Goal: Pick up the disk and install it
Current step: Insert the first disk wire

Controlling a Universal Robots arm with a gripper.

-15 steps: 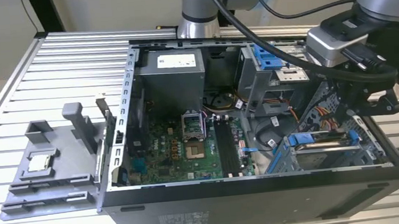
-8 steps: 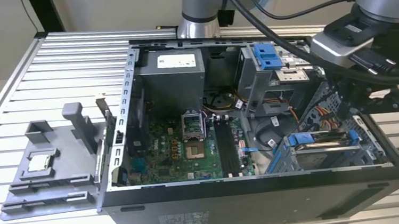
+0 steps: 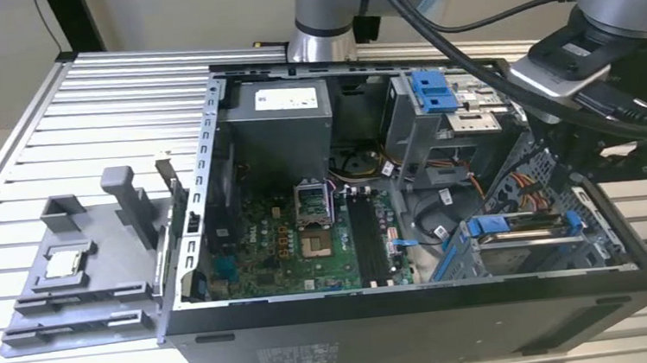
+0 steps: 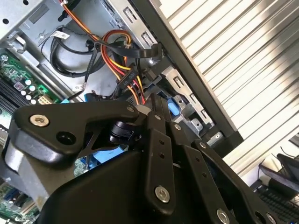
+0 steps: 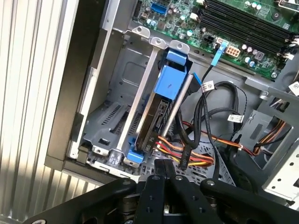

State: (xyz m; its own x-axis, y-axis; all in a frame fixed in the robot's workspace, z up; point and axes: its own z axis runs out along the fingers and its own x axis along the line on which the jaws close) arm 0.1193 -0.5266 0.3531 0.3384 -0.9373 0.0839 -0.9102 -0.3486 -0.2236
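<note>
Looking first at the exterior view, we note the open computer case (image 3: 426,312) lying on the slatted table (image 3: 65,124), with the arm (image 3: 621,2) reaching in from about 2 o'clock toward the case's 4 o'clock corner. The disk (image 3: 520,228), blue rail around a silver body, sits in the lower drive bay (image 3: 502,254) at that corner, so it appears already seated or nearly so; a second blue-latched grey cage (image 3: 438,94) stands at 1 o'clock, and a small silver chip (image 3: 62,261) rests on a grey fixture (image 3: 77,279) outside the case at 9 o'clock. In the second wrist view the gripper (image 4: 154,100) hangs over the bay with its black fingers (image 4: 156,109) drawn together at the tips, nothing visibly pinched, close beside the orange, yellow and red cable bundle (image 4: 124,70). In the first wrist view the disk (image 5: 161,112) lies in the bay at 12 o'clock from the gripper (image 5: 164,164), whose tips look closed and apart from the disk, with the cables (image 5: 196,149) running between. Our judgement of risk: the wires lie just beside the fingertips, so any motion here could snag them, tug a connector, or unseat the disk if it is not fully latched.
</note>
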